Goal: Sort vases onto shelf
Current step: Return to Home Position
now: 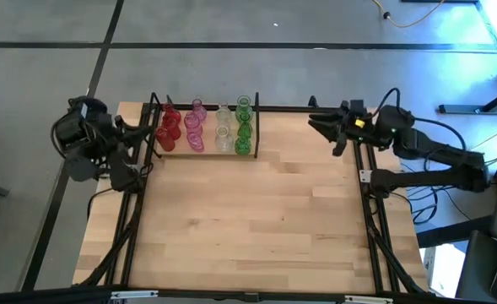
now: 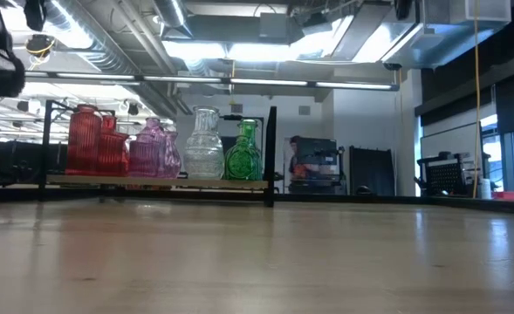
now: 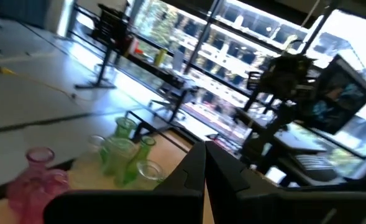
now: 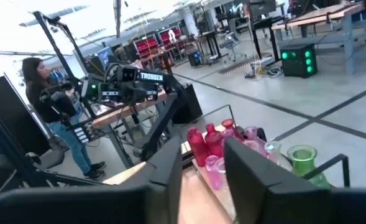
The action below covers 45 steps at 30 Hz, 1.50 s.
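**Q:** Where was the shelf, and what stood on it?

**A:** The shelf lay at the far left of the table. The vases stood upright on it in four rows sorted by colour, each row running from near to far. From left to right these were the red vases, the pink vases, the clear vases and the green vases.

**Q:** And your two pincers?

**A:** My left pincer hung just beside the shelf's left end, over the table's left edge. Its fingers were pressed together to a point and held nothing. My right pincer hung at the far right of the table, well apart from the shelf and pointing towards it. Its fingers stood parted, with nothing in the gap between them.

**Q:** Was anything seen beyond the table?

**A:** From my right wrist, a person stood on the floor past my left arm.
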Motion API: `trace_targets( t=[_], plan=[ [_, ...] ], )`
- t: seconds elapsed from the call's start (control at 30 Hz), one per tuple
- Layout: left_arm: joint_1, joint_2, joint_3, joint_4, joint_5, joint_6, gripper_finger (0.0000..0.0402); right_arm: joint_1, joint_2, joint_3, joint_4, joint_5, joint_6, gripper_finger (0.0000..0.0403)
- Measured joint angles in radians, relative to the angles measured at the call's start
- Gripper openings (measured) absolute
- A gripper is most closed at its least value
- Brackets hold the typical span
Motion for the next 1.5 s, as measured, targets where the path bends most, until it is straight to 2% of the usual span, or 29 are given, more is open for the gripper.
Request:
trace_targets(
  t=[0.2, 0.33, 0.43, 0.53, 0.67, 0.8, 0.87, 0.93, 1.0, 1.1, 1.2, 1.33, 1.5],
  plan=[
    [-0.088, -0.045, -0.023, 0.000, -0.001, -0.016, 0.0000, -0.247, -0.059, -0.058, 0.032, -0.246, 0.018, 0.0013],
    [-0.090, -0.045, -0.065, 0.012, -0.002, -0.021, 0.0000, -0.372, -0.090, -0.127, 0.015, -0.379, 0.080, 0.0013],
    [-0.086, -0.045, -0.106, 0.069, -0.002, -0.021, 0.0000, -0.419, -0.125, -0.190, 0.008, -0.417, 0.104, 0.0006],
    [-0.072, -0.033, -0.143, 0.228, -0.004, 0.026, 0.0000, -0.432, -0.163, -0.238, 0.012, -0.433, 0.113, 0.0004],
    [-0.073, 0.047, -0.163, 0.608, 0.018, 0.305, 0.0000, -0.435, -0.208, -0.274, 0.009, -0.367, 0.133, 0.0001],
    [-0.046, 0.108, -0.153, 0.945, 0.254, 0.599, 0.0000, -0.436, -0.235, -0.302, 0.010, -0.313, 0.137, 0.0001],
    [-0.005, 0.126, -0.153, 1.052, 0.324, 0.722, 0.0000, -0.435, -0.238, -0.322, 0.011, -0.291, 0.161, 0.0001],
    [0.058, 0.117, -0.153, 1.107, 0.404, 0.827, 0.0000, -0.435, -0.237, -0.347, 0.010, -0.297, 0.170, 0.0000],
    [0.143, 0.089, -0.153, 1.147, 0.532, 0.921, 0.0000, -0.435, -0.236, -0.378, 0.011, -0.317, 0.173, 0.0000],
    [0.315, 0.077, -0.149, 1.176, 0.691, 1.035, 0.0000, -0.435, -0.241, -0.429, 0.012, -0.336, 0.197, 0.0000],
    [0.500, 0.061, -0.154, 1.132, 0.859, 1.048, 0.0000, -0.435, -0.282, -0.484, 0.083, -0.354, 0.223, 0.0000],
    [0.754, 0.031, -0.147, 1.151, 1.085, 1.082, 0.0000, -0.435, -0.402, -0.562, 0.232, -0.342, 0.246, 0.0000],
    [1.032, 0.064, -0.178, 1.121, 1.321, 1.034, 0.0000, -0.435, -0.550, -0.645, 0.179, -0.380, 0.296, 0.0000]
  ],
)
